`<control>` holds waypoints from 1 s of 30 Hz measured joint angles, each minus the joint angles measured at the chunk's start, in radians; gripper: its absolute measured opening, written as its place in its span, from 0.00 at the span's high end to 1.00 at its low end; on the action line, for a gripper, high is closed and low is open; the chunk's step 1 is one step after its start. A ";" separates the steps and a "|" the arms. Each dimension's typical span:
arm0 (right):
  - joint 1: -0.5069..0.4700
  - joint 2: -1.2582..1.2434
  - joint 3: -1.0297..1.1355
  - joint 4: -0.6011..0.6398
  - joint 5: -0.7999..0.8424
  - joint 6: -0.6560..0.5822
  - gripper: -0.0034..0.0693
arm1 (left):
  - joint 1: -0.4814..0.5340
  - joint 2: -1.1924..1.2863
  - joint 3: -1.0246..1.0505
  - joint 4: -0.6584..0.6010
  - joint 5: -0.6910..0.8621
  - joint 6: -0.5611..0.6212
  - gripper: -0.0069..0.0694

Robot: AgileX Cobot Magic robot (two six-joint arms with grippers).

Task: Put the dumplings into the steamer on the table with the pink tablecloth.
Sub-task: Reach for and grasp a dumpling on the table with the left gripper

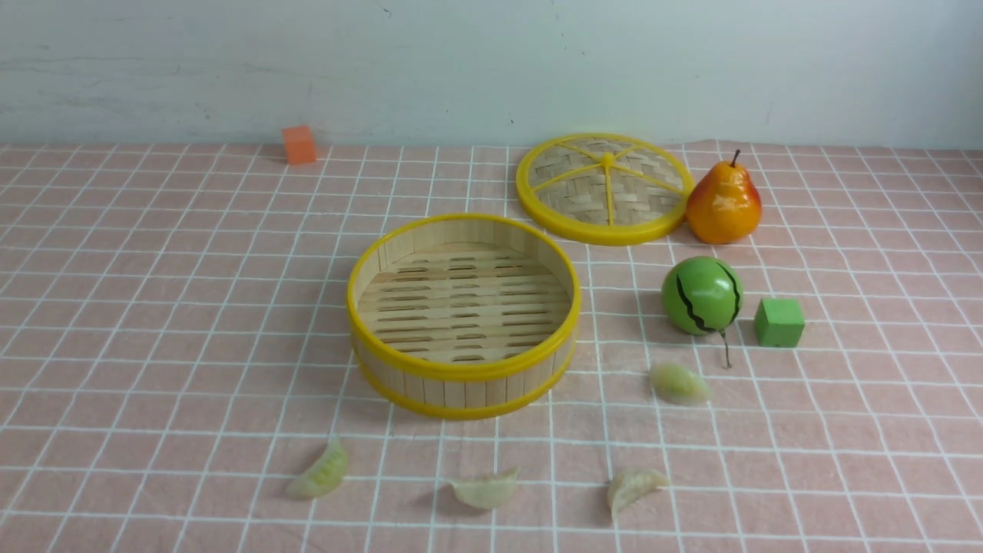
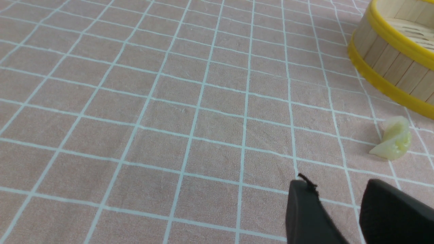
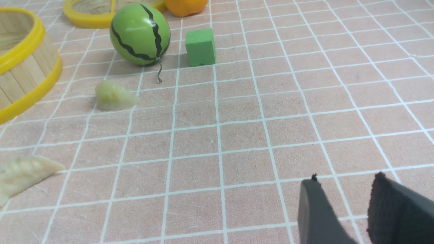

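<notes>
The steamer [image 1: 461, 388] sits on the cloth [image 1: 153, 307] at the centre of the frame. The lid [image 1: 604, 188] lies flat behind it, toward the upper right, with the pear [image 1: 723, 203] just beside the lid's right edge. Below the pear stands the melon [image 1: 701, 296], and the cube [image 1: 779, 322] is just right of it. The block [image 1: 299, 144] sits alone at the upper left, at the cloth's far edge. Three dumplings lie in a row along the bottom, in front of the steamer: the left dumpling [image 1: 320, 471], the middle dumpling [image 1: 485, 488] and the right dumpling [image 1: 634, 487]. The fourth dumpling [image 1: 679, 383] lies just below the melon, right of the steamer.
</notes>
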 joint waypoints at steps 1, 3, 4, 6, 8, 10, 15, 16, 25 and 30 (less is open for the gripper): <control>0.000 0.000 0.000 0.002 0.000 0.000 0.62 | 0.000 0.000 0.000 0.000 0.000 0.000 0.60; 0.000 0.000 0.000 0.007 -0.001 0.000 0.62 | 0.000 0.000 0.000 0.000 0.000 0.000 0.60; 0.000 0.000 0.000 0.013 -0.001 0.000 0.62 | 0.000 0.000 0.000 0.000 0.000 0.000 0.60; 0.000 0.000 0.000 0.023 -0.001 0.000 0.62 | 0.000 0.000 0.000 0.000 0.000 0.000 0.60; 0.000 0.000 0.000 0.025 -0.001 0.000 0.62 | 0.000 0.000 0.000 0.000 0.000 0.000 0.60; 0.000 0.000 0.000 0.026 -0.001 0.000 0.62 | 0.000 0.000 0.000 0.000 0.000 0.000 0.60; 0.000 0.000 0.000 0.041 -0.001 0.000 0.62 | 0.000 0.000 0.000 0.000 0.000 0.000 0.60; 0.000 0.000 0.000 0.054 0.000 0.000 0.62 | 0.000 0.000 0.000 0.000 0.000 0.000 0.60; 0.000 0.000 0.000 0.068 0.001 0.000 0.62 | 0.000 0.000 0.000 -0.008 -0.008 -0.008 0.60; 0.000 0.000 0.000 0.265 0.008 0.088 0.62 | 0.000 0.000 0.000 -0.338 -0.056 -0.246 0.60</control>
